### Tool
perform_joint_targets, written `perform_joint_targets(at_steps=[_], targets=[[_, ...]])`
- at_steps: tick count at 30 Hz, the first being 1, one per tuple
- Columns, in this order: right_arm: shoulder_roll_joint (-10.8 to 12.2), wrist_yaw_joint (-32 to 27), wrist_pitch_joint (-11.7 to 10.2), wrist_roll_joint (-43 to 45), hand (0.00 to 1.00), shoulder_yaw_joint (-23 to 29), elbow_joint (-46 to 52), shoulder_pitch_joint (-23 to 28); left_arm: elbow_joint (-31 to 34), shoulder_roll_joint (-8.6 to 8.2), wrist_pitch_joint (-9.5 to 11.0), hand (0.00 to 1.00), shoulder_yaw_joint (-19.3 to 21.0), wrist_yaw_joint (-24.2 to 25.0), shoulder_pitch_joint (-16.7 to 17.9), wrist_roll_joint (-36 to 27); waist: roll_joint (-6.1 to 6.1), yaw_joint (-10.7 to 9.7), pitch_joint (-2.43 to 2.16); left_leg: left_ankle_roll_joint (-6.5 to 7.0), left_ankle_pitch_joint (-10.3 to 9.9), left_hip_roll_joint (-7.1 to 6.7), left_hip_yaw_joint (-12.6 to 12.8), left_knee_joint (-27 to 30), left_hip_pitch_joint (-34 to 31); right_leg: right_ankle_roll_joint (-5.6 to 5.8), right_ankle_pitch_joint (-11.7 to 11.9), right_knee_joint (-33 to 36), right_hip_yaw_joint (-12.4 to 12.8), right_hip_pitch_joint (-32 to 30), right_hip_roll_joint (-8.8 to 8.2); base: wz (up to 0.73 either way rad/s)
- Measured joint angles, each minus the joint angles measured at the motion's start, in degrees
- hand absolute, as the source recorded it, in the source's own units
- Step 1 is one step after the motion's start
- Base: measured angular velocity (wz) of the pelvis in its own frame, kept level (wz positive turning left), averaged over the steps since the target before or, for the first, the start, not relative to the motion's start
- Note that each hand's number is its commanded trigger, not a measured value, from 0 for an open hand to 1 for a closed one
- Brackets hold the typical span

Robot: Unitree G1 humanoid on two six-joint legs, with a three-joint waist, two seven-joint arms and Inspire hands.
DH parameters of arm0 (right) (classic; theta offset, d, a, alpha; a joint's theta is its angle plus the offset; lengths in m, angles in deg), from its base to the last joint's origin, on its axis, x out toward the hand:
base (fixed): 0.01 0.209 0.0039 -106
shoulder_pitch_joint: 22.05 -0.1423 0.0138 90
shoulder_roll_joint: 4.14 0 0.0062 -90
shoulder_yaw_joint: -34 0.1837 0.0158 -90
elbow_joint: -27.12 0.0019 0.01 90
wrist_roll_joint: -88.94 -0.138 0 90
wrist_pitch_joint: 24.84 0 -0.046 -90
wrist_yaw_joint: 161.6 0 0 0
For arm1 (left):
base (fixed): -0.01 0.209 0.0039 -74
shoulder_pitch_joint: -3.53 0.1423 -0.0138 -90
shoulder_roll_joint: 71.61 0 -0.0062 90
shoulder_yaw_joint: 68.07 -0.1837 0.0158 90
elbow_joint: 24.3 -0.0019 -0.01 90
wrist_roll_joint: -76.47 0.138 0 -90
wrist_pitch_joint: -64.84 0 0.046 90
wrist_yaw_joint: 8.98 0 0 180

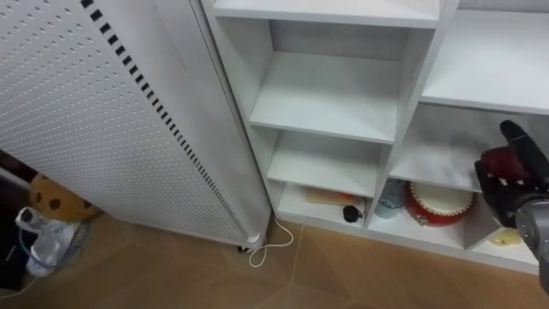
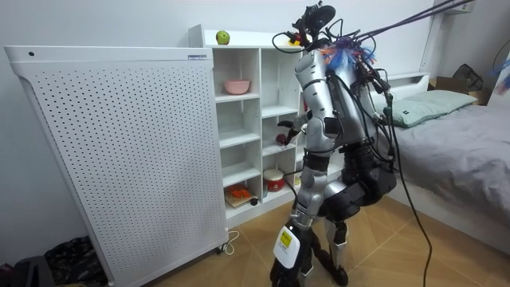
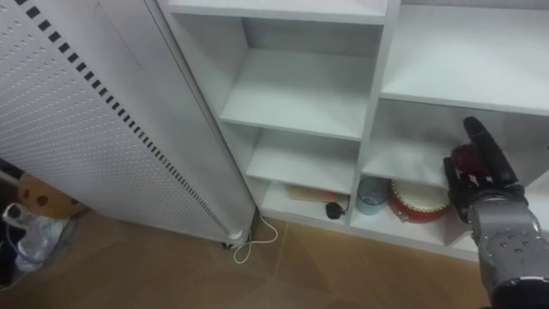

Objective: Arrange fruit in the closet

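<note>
Fruit (image 1: 497,161), dark red, wrapped in curled black fingers (image 1: 517,137) of right hand (image 1: 525,193). Held up in front of closet (image 1: 326,94), by a low shelf on its right side. Just below: round red tin (image 1: 439,204) beside blue cup (image 1: 391,197). On top of closet, green apple (image 2: 222,37). Standing close to closet, bent forward.

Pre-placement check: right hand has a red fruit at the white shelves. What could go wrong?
1. The red fruit sits partly exposed in the right hand; a slip could drop it towards the red container on the level below.
2. It looks round, so it may roll off the shelf once released.
</note>
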Motion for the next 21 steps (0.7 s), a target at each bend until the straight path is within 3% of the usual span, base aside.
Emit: perform_joint_targets(at_steps=[11, 21], targets=[[0.00, -2.55, -1.48, -0.03, 0.00, 0.00, 0.09, -0.38, -0.20, 0.00, 0.26, 0.00, 0.03, 0.26, 0.01, 0.02, 0.00, 0.10, 0.00, 0.01, -0.02, 0.20, -0.10, 0.40, 0.38, 0.18, 0.10, -0.06, 0.18, 0.62, 0.39, 0.00], [0.00, 1.75, -2.05, -0.04, 0.00, -0.04, -0.01, 0.53, -0.86, 0.02, 1.40, 0.00, 0.04, 2.38, 0.05, 2.30, -0.03, 0.11, 0.04, -0.09, -0.14, 0.73, 0.18, 0.34, 3.00, 0.15, 0.12, -0.50, 0.49, 3.17, 0.93, -0.02]])
